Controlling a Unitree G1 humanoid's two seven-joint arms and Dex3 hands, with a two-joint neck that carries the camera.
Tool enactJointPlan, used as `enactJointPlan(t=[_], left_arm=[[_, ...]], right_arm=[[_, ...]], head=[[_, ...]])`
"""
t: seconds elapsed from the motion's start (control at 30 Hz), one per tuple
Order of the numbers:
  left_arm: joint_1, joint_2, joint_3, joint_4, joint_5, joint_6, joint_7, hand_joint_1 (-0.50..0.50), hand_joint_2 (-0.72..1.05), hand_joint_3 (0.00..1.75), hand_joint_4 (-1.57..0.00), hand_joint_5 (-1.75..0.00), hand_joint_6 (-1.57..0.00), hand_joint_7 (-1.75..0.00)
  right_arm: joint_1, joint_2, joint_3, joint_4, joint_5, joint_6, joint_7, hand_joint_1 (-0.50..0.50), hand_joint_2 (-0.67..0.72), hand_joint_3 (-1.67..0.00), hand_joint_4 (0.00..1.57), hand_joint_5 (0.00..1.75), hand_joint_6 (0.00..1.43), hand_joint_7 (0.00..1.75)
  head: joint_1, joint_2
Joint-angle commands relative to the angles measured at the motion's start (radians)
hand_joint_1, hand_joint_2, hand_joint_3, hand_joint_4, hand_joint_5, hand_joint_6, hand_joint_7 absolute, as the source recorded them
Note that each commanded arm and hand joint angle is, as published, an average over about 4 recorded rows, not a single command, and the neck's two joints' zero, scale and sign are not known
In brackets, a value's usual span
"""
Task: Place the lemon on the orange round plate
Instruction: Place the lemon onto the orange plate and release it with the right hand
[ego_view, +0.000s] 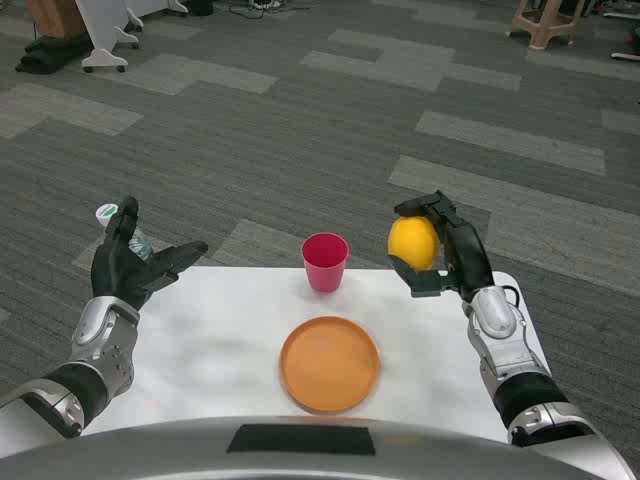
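No readable text anywhere; bottle cap (107, 212) by the left hand (128, 262) has a green mark, illegible.

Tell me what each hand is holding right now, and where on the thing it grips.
The right hand holds the lemon in the air, fingers wrapped over its top, bottom and right side. The left hand holds a small clear bottle.

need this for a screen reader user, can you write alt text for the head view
The right robot hand holds a yellow lemon raised above the white table, up and to the right of an empty orange round plate. A pink cup stands behind the plate, and the left robot hand holds a small clear bottle at the table's left edge.
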Motion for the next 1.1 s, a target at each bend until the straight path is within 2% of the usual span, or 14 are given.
enactJointPlan(t=[0.03,0.37,0.53,0.83,0.9,0.97,1.1], left_arm=[[-0.004,0.013,0.008,-0.003,0.002,-0.005,-0.001,0.50,0.16,0.09,-0.22,0.00,0.00,0.00],[-0.004,0.013,0.007,-0.003,0.002,-0.005,-0.001,0.50,0.16,0.09,-0.22,0.00,0.00,0.00],[-0.004,0.013,0.006,-0.003,0.002,-0.005,-0.001,0.50,0.16,0.09,-0.22,0.00,0.00,0.00],[-0.004,0.013,0.006,-0.003,0.002,-0.005,0.000,0.50,0.16,0.09,-0.22,0.00,0.00,0.00],[-0.004,0.012,0.006,-0.003,0.002,-0.005,0.000,0.50,0.16,0.09,-0.23,0.00,0.00,0.00],[-0.004,0.010,0.006,-0.003,0.002,-0.005,0.000,0.50,0.16,0.09,-0.25,0.00,0.00,0.00],[-0.004,0.009,0.008,-0.003,0.002,-0.005,0.000,0.50,0.16,0.09,-0.26,0.00,0.00,0.00]], right_arm=[[-0.035,-0.006,0.005,-0.013,0.008,-0.013,-0.010,-0.21,-0.60,-1.27,0.26,1.65,0.34,1.26],[-0.035,-0.006,0.008,-0.013,0.008,-0.013,-0.010,-0.21,-0.60,-1.27,0.26,1.65,0.35,1.26],[-0.037,-0.007,0.019,-0.013,0.009,-0.013,-0.010,-0.21,-0.60,-1.27,0.26,1.65,0.34,1.26],[-0.066,-0.020,0.157,0.022,0.036,-0.010,-0.010,-0.21,-0.60,-1.27,0.24,1.65,0.34,1.26],[-0.083,-0.024,0.221,0.049,0.046,-0.010,-0.010,-0.21,-0.60,-1.27,0.23,1.65,0.34,1.26],[-0.112,-0.028,0.310,0.091,0.055,-0.009,-0.010,-0.21,-0.60,-1.27,0.21,1.65,0.34,1.26],[-0.146,-0.029,0.356,0.123,0.048,-0.007,-0.007,-0.21,-0.60,-1.27,0.16,1.65,0.31,1.22]], head=[[0.012,-0.006],[0.008,-0.004],[0.028,-0.028],[0.111,-0.132],[0.127,-0.157],[0.129,-0.167],[0.127,-0.179]])
